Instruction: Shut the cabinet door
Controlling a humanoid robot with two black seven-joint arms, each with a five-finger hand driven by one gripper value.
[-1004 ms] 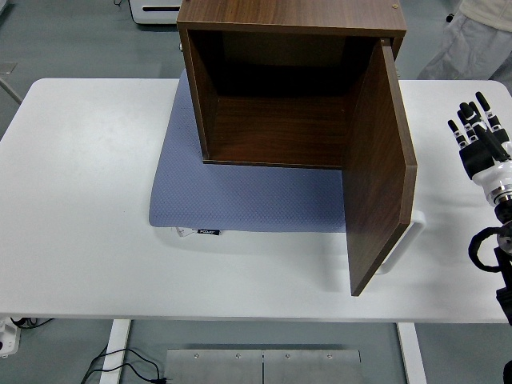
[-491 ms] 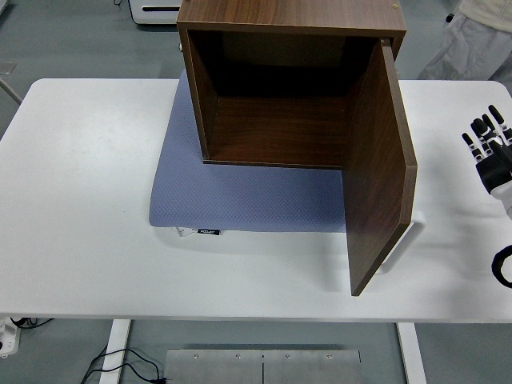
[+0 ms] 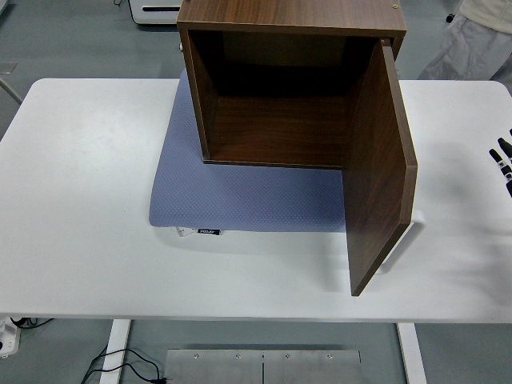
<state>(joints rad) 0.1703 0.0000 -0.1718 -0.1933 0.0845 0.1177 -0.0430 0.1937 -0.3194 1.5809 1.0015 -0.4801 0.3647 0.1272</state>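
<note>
A dark brown wooden cabinet (image 3: 280, 88) stands on a blue-grey mat (image 3: 240, 200) at the back middle of the white table (image 3: 80, 200). Its inside is empty. Its door (image 3: 380, 176) is hinged on the right side and stands wide open, swung out toward the near edge. A white handle (image 3: 402, 236) shows on the door's outer face. Only the fingertips of my right hand (image 3: 504, 164) show at the right edge, extended, holding nothing, well to the right of the door. My left hand is out of view.
A person in light clothing (image 3: 472, 40) stands at the top right behind the table. A white unit (image 3: 156, 10) sits on the floor at the top. A metal plate (image 3: 264, 366) lies under the table's near edge.
My right hand has drawn back to the right and down, from beside the door to almost out of the picture. The cabinet and its door have not moved.
</note>
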